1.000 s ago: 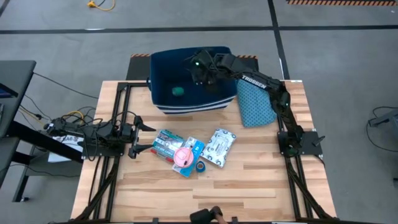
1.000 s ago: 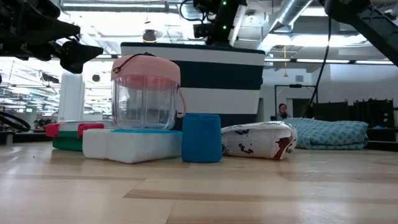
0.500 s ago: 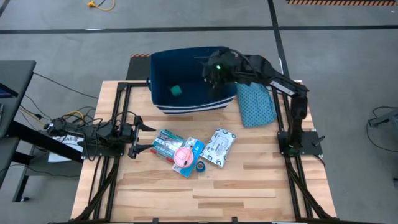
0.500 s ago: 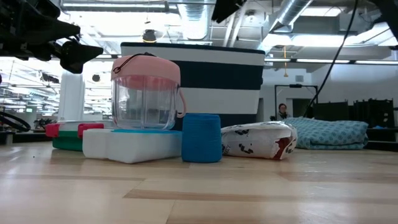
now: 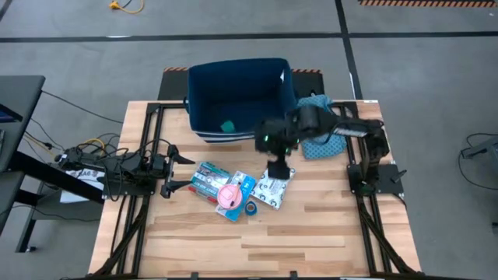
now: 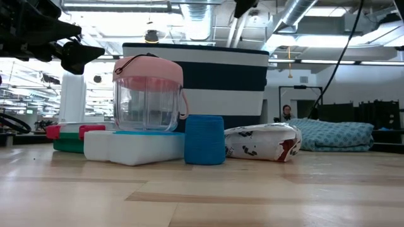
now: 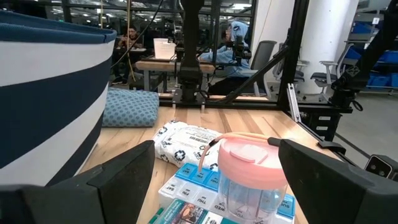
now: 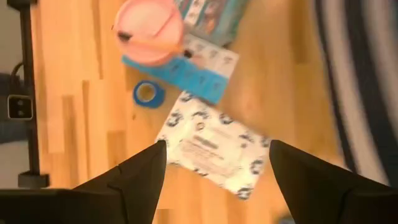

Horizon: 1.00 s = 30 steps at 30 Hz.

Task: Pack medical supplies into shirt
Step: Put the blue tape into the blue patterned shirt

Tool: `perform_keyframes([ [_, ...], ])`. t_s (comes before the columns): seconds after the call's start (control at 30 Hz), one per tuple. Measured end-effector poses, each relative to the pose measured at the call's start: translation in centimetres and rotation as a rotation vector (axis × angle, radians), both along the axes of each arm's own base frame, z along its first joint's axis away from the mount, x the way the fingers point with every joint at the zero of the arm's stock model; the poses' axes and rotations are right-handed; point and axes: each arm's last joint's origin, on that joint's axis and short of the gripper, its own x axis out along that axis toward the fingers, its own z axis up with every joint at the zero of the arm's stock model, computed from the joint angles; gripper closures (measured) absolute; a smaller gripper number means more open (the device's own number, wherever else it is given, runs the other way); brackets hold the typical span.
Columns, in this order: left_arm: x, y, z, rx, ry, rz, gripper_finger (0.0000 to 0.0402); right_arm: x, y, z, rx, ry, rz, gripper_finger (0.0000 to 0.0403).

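The white printed pouch (image 5: 274,185) lies flat on the table, and my right gripper (image 5: 278,159) hovers above it, open. In the right wrist view the pouch (image 8: 211,146) shows between the spread fingers. Left of it lie the flat blue-white-red boxes (image 5: 208,180), with a pink-lidded clear pot (image 5: 230,196) standing on them. A small blue tape roll (image 5: 250,208) stands beside them. A teal roll (image 5: 227,125) lies inside the navy striped bin (image 5: 233,82). My left gripper (image 5: 175,173) waits open at the table's left, level with the boxes.
A folded teal patterned cloth (image 5: 319,134) lies right of the bin, under my right arm. The bin stands at the table's far edge. Bare wood stretches along the near half of the table (image 5: 311,233). People and desks show in the room behind.
My right gripper has left the space above the bin, swung toward the table's near edge and come over the white pouch. The supplies on the table have stayed put.
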Motion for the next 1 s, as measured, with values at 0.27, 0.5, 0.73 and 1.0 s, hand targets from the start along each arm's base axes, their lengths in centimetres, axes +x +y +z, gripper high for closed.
perform_keyframes([
  [0.27, 0.0, 0.0, 0.0, 0.0, 0.0, 0.0, 0.0068, 2.3, 4.0, -5.4, 0.027, -0.021, 0.04, 0.0127],
  [0.5, 0.0, 0.0, 0.0, 0.0, 0.0, 0.0, 0.0068, 3.1, 6.3, -9.4, 0.041, -0.055, 0.08, 0.0127],
  [0.73, 0.0, 0.0, 0.0, 0.0, 0.001, 0.0, 0.0068, 3.4, 8.0, -12.4, 0.051, -0.096, 0.12, 0.0127],
  [1.0, 0.0, 0.0, 0.0, 0.0, 0.0, 0.0, 0.0068, 3.2, 9.5, -14.5, 0.066, -0.122, 0.135, 0.0127],
])
